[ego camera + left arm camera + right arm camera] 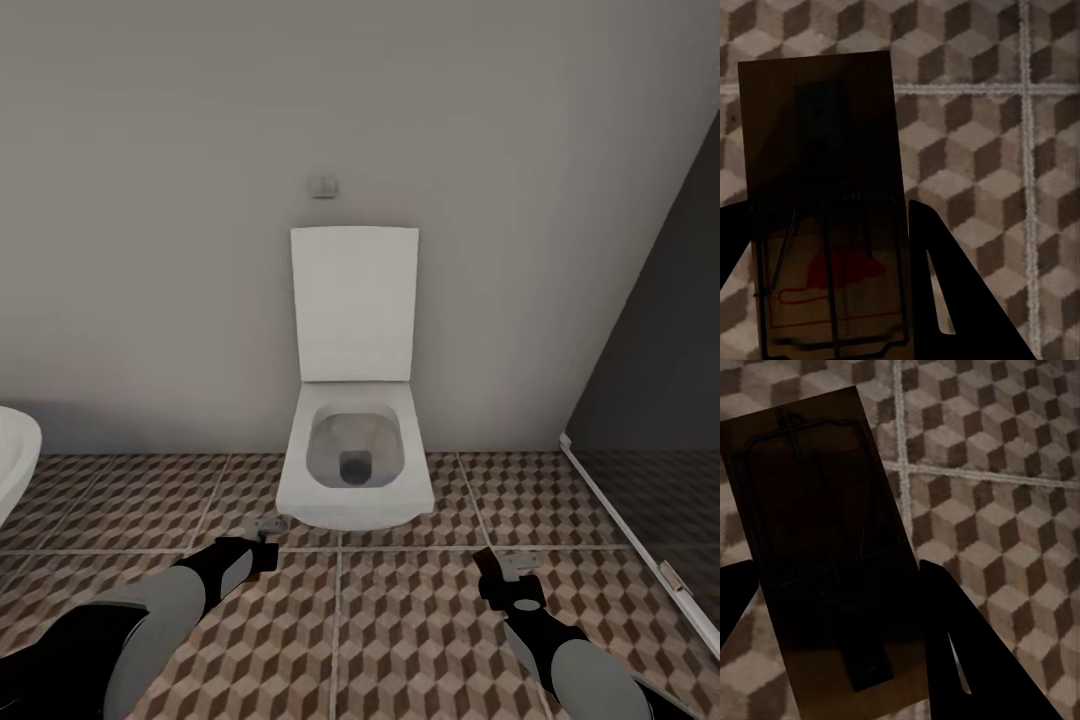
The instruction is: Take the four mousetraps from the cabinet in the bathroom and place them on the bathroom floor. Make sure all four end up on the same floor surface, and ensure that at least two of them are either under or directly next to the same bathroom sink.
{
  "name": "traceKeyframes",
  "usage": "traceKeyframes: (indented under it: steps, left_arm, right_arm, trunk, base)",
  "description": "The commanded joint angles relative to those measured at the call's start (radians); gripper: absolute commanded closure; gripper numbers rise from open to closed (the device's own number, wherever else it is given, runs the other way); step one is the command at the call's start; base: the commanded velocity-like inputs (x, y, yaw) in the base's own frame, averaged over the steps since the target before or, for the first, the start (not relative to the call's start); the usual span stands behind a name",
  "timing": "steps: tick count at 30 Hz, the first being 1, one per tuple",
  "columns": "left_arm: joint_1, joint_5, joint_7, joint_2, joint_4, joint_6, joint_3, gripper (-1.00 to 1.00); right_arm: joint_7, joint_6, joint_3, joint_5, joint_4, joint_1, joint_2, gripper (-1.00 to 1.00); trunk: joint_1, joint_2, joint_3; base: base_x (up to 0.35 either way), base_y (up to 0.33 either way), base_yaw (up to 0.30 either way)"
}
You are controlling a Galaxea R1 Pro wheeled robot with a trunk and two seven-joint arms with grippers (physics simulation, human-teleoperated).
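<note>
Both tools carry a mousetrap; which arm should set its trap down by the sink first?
Left, probably. The left tool holds its mousetrap over the bathroom floor on the side where the sink edge shows; the right tool sits to the right of the toilet.

toilet [355, 455]: glossy white ceramic | bathroom floor [400, 640]: matt patterned tile | mousetraps [825, 187]: wood, wire

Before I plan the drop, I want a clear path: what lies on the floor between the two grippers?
In the head view, only bare bathroom floor tile separates the left gripper and right gripper; each grips a mousetrap.
</note>
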Motion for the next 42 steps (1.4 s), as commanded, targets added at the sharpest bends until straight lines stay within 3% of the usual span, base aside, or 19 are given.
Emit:
traceKeyframes:
  steps: [1, 21, 42]
  left_arm:
    - [0.000, 0.005, 0.002, 0.000, -0.001, 0.004, -0.007, 1.00]
    - [0.000, 0.010, 0.002, 0.001, 0.001, 0.004, -0.006, 1.00]
    - [0.000, 0.009, -0.008, 0.003, 0.002, 0.008, -0.006, 1.00]
  right_arm:
    - [-0.009, -0.004, -0.008, 0.010, 0.002, -0.001, 0.000, 1.00]
    - [-0.002, 0.004, -0.004, 0.022, 0.001, -0.001, 0.002, 1.00]
    - [-0.010, 0.003, -0.008, 0.008, 0.002, -0.001, 0.011, 1.00]
  trunk:
    - [0.000, 0.000, -0.001]
    - [0.000, 0.000, -0.001]
    - [0.000, 0.000, -0.001]
  base:
    - [0.000, -0.017, 0.000]
    - [0.000, -0.003, 0.000]
    - [0.000, 0.000, 0.000]
